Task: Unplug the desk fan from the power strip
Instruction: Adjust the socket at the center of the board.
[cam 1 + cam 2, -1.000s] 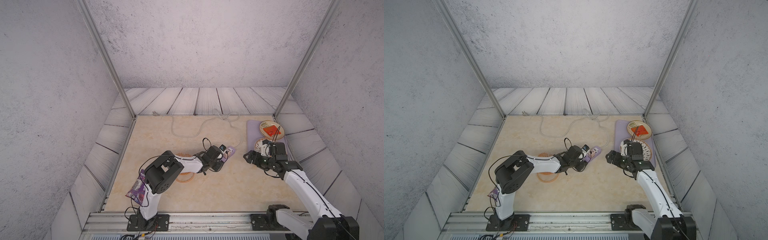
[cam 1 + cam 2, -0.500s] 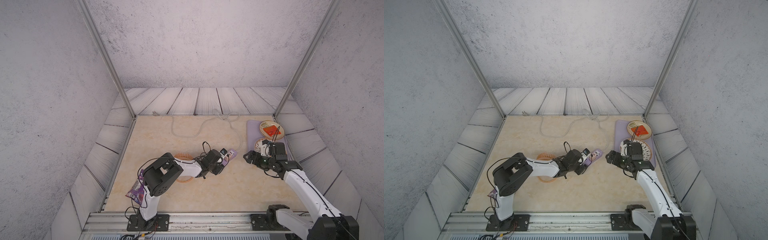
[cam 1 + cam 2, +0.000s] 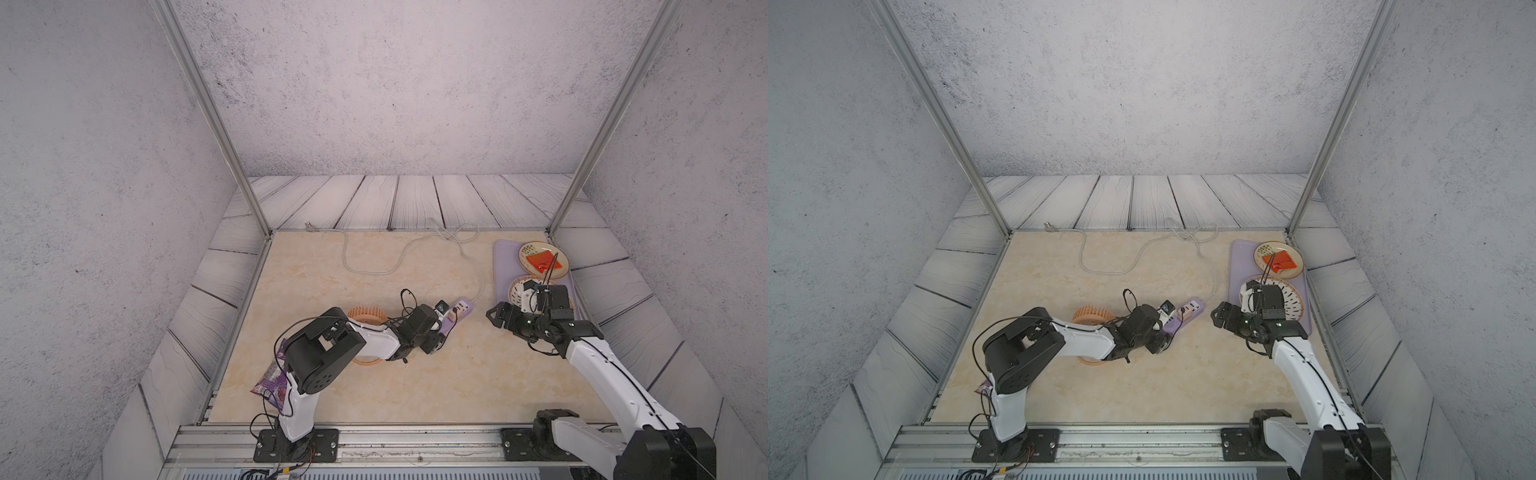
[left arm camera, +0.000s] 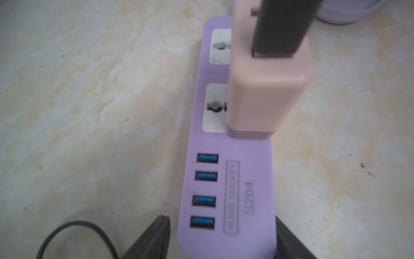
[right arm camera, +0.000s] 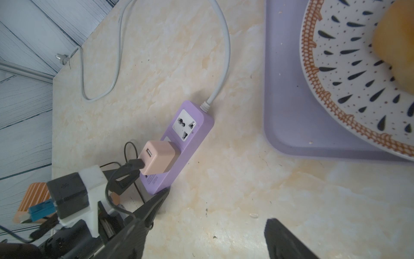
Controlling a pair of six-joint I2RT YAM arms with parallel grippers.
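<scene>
**Desk:** Centre of a top view: power strip (image 3: pixel 462 308) with pink plug adapter (image 4: pixel 266 96) seated in it, desk fan (image 3: pixel 365 318) left of it. Jaws of the left gripper (image 4: pixel 221 237) parted astride the end by the USB ports (image 4: pixel 205 199), not clamped. Those of the right gripper (image 5: pixel 217 208) wide, empty. Advice?

**Photo:** Pin the strip with the left, then pull the adapter straight out with the right. Count: one fan, one strip, one adapter, two sockets (image 5: pixel 184 124), four USB ports.

Lavender power strip (image 5: pixel 190 143) lies flat, its USB end between the parted jaws of the left gripper (image 4: pixel 221 224). Just ahead, the pale pink plug adapter (image 5: pixel 158 160) stands plugged into a socket, black cable (image 5: pixel 132 167) attached. The orange desk fan (image 3: pixel 365 316) sits behind that gripper.
</scene>
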